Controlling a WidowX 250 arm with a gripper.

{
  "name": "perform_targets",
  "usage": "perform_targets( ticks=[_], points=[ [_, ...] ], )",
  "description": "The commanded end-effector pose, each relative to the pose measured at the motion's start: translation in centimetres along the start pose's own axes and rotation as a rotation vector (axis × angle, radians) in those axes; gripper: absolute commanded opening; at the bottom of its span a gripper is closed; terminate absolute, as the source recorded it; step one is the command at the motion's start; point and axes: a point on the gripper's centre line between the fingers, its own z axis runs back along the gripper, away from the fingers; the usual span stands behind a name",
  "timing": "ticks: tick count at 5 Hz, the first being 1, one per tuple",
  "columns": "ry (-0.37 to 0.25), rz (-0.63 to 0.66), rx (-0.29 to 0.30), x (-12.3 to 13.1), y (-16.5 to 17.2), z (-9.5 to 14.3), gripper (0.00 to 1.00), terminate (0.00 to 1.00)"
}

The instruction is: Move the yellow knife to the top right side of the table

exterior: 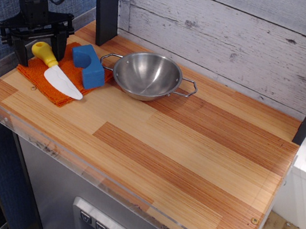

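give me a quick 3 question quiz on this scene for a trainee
1. True or false: the yellow-handled white-bladed toy knife lies inside the shiny steel two-handled bowl.
2. What does the knife rest on?
A. bare wood table
B. orange cloth
C. blue foam block
3. Fill in: the black pincer stands at the knife's ______ end.

Key
1. False; it lies left of the bowl.
2. B.
3. Handle; its fingers are spread on either side of the yellow handle, and a grip cannot be confirmed.
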Motion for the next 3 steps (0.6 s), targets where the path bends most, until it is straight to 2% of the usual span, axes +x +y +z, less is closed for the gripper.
perform_targets(
  ticks=[1, 2, 3],
  points=[
    [-0.066, 0.021, -0.027, 1.1, 0.7, 1.6, 0.00, 0.00],
    [-0.086, 0.009, -0.015, 0.9, 0.7, 2.0, 0.00, 0.00],
    [-0.095, 0.007, -0.035, 0.9, 0.4, 2.6, 0.00, 0.00]
  ],
)
